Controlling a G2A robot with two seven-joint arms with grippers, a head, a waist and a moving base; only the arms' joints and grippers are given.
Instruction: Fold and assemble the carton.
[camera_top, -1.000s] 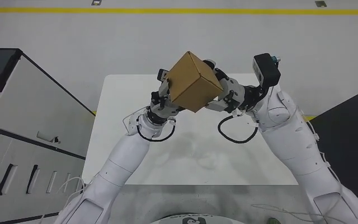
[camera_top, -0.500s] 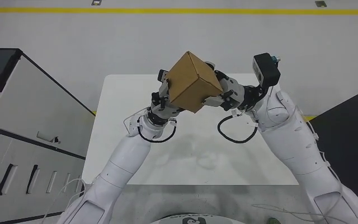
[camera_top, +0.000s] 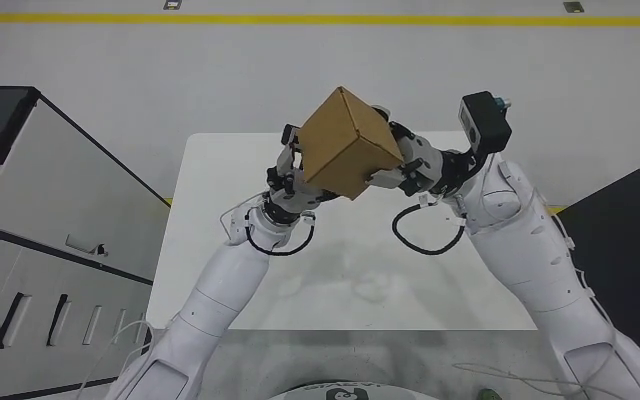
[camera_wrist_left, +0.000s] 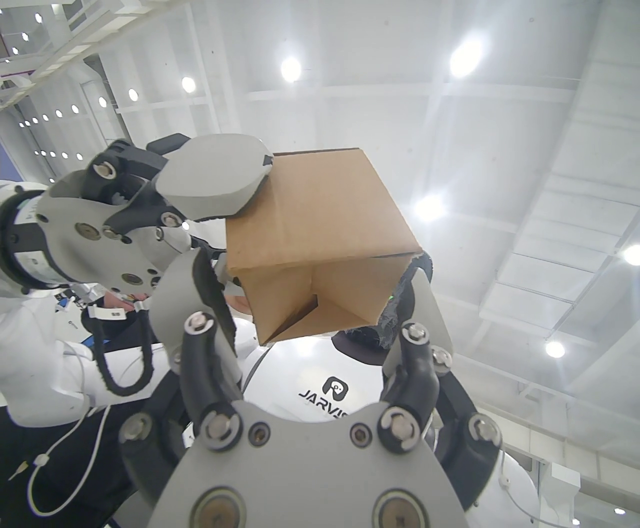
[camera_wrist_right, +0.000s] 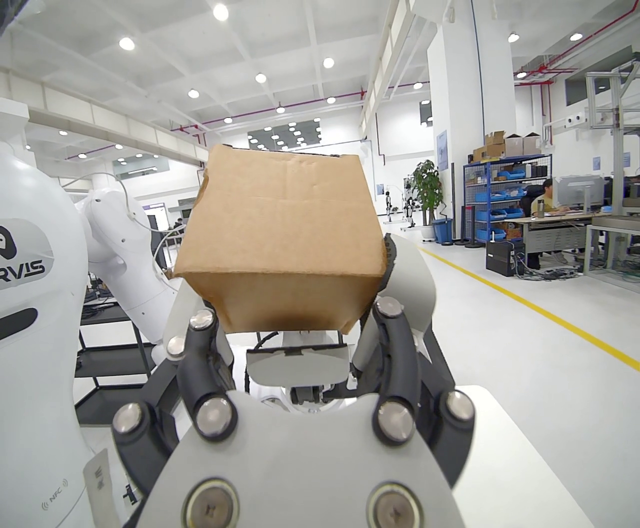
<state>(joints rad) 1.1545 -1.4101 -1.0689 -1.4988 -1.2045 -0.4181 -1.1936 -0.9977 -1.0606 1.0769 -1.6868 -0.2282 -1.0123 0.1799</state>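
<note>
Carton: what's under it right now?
The carton hangs above the table, held by the right gripper. Its underside shows folded flaps with a seam. The table patch right below is covered from the top view.

The carton (camera_top: 345, 145) is showing plain brown cardboard (unprinted), the table (camera_top: 340, 290) is looking white, and the floor line (camera_top: 320, 19) is running yellow.
</note>
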